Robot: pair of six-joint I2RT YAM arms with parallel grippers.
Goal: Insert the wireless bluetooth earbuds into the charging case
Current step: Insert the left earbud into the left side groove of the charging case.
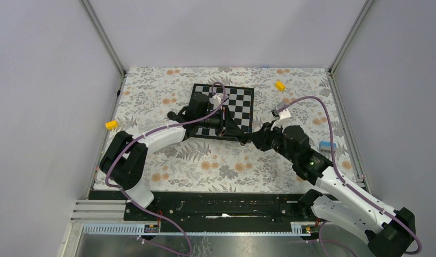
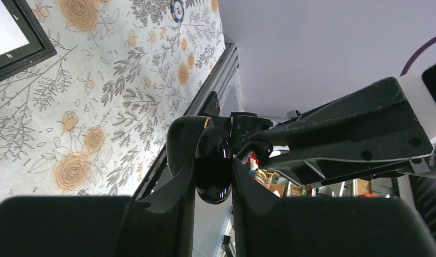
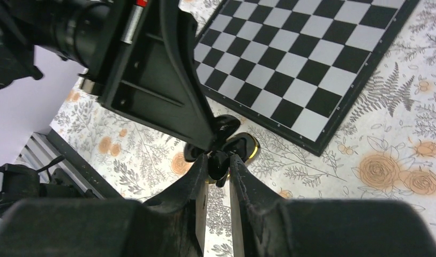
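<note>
Left gripper (image 2: 213, 179) pinches the charging case (image 2: 212, 160) across its narrow sides. The right gripper (image 3: 218, 167) nips an earbud (image 3: 219, 160) tight, right at the case, just off the chessboard's (image 3: 312, 59) near corner. Both look light, glossy and likely slippery, so grip the flat flanks. The case's long axis runs along the left fingers, pointing toward the right gripper.

Desk (image 1: 216, 160) cloth pale, printed with grey leaves and orange roses. Chessboard (image 1: 238, 104) at the far middle in black and white squares, framed in black. One yellow block (image 1: 112, 125) at the left edge, a second yellow block (image 1: 280, 85) at the far right. Small blue object (image 1: 327, 145) at the right. Purple cable (image 1: 312, 97) over white and black arms. Charging case (image 2: 213, 166) glossy black, earbud (image 3: 218, 165) black too. Left end effector (image 2: 213, 184) and right end effector (image 3: 218, 172) matt black.
</note>
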